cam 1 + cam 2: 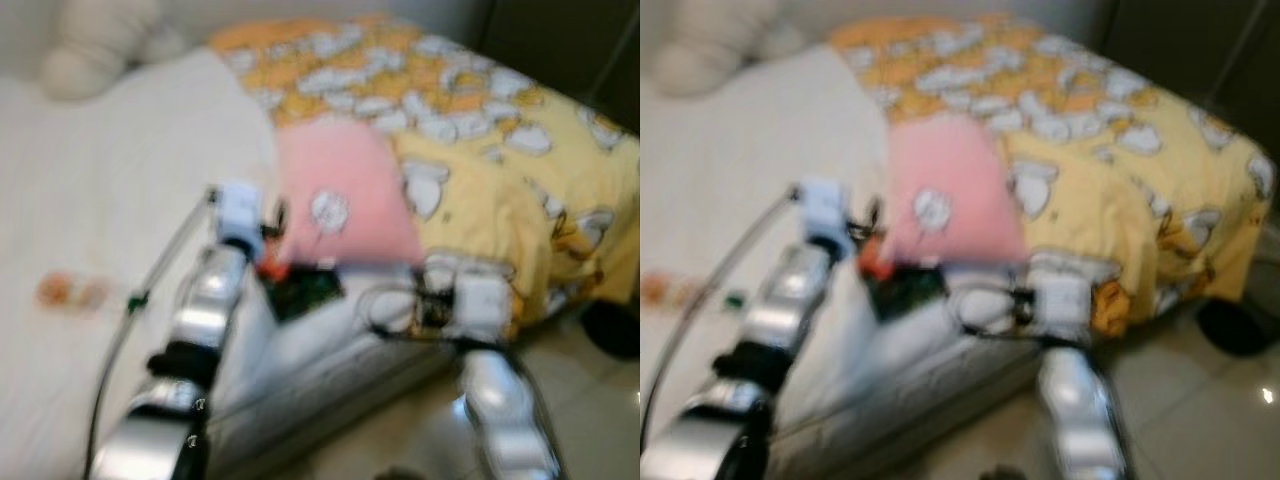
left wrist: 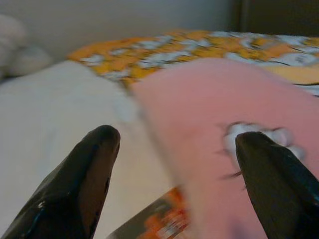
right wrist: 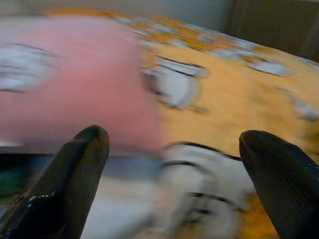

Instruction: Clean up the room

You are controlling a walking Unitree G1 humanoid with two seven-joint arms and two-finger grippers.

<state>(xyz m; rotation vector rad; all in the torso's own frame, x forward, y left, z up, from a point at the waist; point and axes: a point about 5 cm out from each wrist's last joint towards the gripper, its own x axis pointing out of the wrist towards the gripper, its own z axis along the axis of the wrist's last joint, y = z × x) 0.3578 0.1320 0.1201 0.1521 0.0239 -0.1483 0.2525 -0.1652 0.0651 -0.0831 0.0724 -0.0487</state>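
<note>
Cleanup looked barely started. Pink pillow [image 1: 345, 195] lay on the bed [image 1: 120, 200] beside the yellow quilt [image 1: 500, 160]. Left gripper [image 2: 174, 164] and right gripper [image 3: 172, 169] were spread wide, empty, near the pillow.

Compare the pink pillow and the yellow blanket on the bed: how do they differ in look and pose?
The pink pillow is a plain pink with one small white figure; the yellow blanket is covered all over with white cartoon shapes. The pillow is much smaller and lies on the bed top; the blanket spreads wide and hangs over the bed's edge. The pillow overlaps the blanket's edge. Both are soft bedding on the same bed.
</note>
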